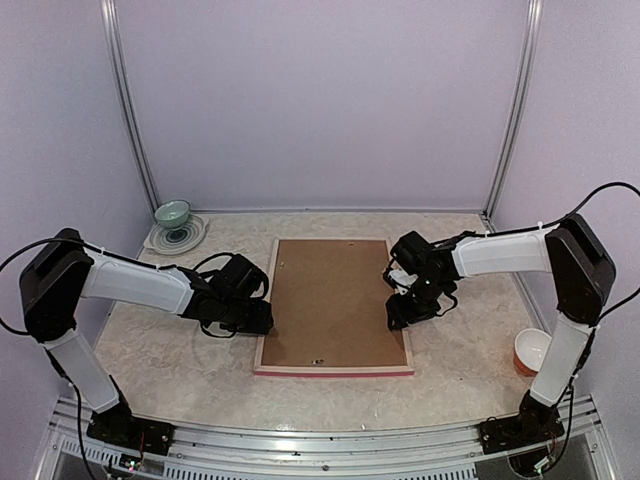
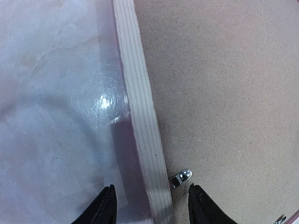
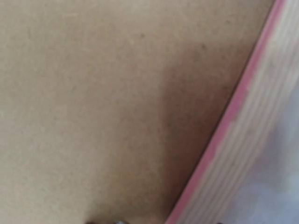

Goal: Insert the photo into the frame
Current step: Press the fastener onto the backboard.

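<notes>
The frame point(image 1: 335, 369) lies back-up mid-worktop point(image 1: 470, 380), a brown board point(image 1: 330, 300) filling it; the left gripper point(image 2: 152, 186) stands spread astride the 9 o'clock rail, one finger outside and one over the board by a metal tab point(image 2: 181, 176); the right gripper point(image 1: 402, 310) hangs over the 3 o'clock edge, also spread; a green bowl point(image 1: 172, 212) at 10 and an orange bowl point(image 1: 531, 350) at 4 sit well apart from the rails.

- The right wrist view is blurred — the right gripper point(image 1: 400, 315) shows no clear fingers there.
- The backing board point(image 1: 330, 300) hides whatever lies inside the frame point(image 1: 335, 369).
</notes>
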You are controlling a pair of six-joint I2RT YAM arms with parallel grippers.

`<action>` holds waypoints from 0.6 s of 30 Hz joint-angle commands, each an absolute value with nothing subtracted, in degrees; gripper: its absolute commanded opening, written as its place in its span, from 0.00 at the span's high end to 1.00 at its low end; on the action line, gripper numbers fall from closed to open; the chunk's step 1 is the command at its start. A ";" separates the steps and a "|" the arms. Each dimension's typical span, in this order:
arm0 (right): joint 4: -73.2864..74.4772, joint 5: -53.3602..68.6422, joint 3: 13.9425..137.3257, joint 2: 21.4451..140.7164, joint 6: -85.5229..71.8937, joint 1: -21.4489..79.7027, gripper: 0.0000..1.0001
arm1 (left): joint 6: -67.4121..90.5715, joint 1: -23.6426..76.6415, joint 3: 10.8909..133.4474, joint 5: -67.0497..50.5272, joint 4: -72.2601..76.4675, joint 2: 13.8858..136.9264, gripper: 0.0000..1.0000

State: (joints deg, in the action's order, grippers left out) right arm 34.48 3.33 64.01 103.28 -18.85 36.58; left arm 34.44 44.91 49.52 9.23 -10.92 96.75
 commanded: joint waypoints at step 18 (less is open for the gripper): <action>36.88 -0.09 60.85 103.31 -18.05 36.56 0.67 | 34.79 44.31 47.14 9.37 -10.03 96.64 0.47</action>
State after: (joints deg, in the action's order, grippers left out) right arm 34.26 2.63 63.16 102.39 -18.70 36.58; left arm 34.46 44.64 48.18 9.26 -10.20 96.75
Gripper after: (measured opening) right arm 0.339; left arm 0.528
